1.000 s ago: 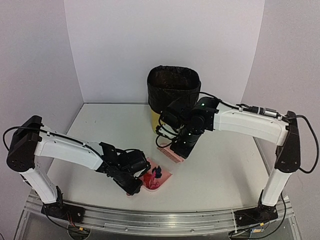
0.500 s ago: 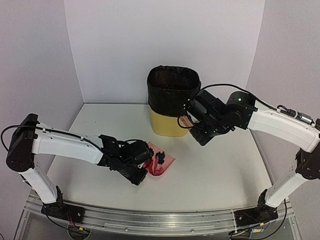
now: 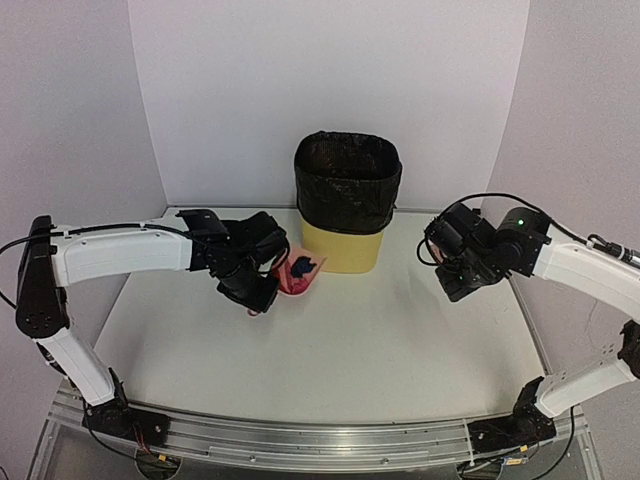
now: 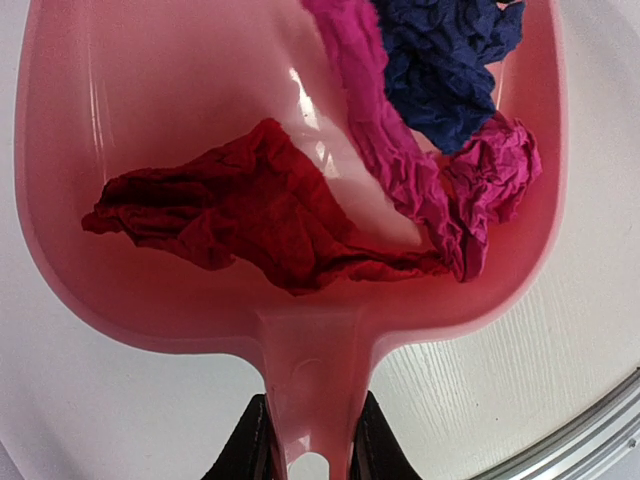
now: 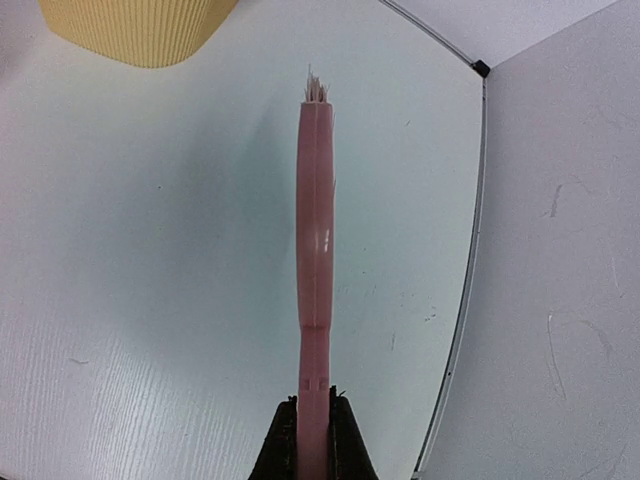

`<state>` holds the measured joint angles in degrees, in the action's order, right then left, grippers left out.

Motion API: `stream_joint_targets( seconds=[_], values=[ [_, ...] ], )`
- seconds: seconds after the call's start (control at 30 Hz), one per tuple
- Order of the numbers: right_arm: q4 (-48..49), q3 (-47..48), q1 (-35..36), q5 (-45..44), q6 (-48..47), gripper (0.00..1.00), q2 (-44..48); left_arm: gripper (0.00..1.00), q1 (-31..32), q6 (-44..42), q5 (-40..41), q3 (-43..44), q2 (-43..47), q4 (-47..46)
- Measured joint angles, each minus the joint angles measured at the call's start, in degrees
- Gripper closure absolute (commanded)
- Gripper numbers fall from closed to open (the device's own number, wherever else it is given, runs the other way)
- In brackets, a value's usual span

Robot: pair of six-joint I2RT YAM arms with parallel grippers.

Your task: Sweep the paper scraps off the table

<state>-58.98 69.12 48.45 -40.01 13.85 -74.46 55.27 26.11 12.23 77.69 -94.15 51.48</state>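
Observation:
Above the table [image 3: 350,350], my left gripper [image 3: 262,296] holds a pink dustpan [image 3: 298,272] just left of the bin. In the left wrist view the gripper [image 4: 308,455] is shut on the dustpan's handle [image 4: 312,380]. Paper scraps lie in the pan [image 4: 90,120]: one red [image 4: 250,215], one magenta [image 4: 400,180] and one navy [image 4: 445,60]. My right gripper [image 3: 452,270] hangs over the table's right side. There it [image 5: 312,440] is shut on the pink brush [image 5: 315,260], bristles [image 5: 317,88] pointing away. In the top view the wrist hides the brush.
A yellow bin [image 3: 345,245] lined with a black bag [image 3: 347,185] stands at the back centre; its corner [image 5: 140,30] shows in the right wrist view. White walls close the back and sides. A metal rail [image 3: 320,440] runs along the front edge.
My left arm has lifted the loaded dustpan from the front centre and carried it back to the bin's left side. My right arm has swung the brush away to the right.

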Motion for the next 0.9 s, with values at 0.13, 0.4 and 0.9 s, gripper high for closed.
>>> stream_joint_targets(
  seconds=[0.13,0.4,0.9],
  values=[
    [-0.1,-1.3,-1.4,0.2,-0.1,1.0,0.6,1.0,-4.4,-2.8,0.0,5.9,-0.1,3.5],
    [-0.2,-1.8,-2.6,2.0,-1.1,1.0,0.5,1.0,-13.1,-9.1,2.8,26.3,-6.2,11.1],
    [-0.1,-2.8,-3.1,2.8,-2.6,1.0,1.3,1.0,-17.5,-18.9,6.1,58.1,-21.7,22.3]
  ],
)
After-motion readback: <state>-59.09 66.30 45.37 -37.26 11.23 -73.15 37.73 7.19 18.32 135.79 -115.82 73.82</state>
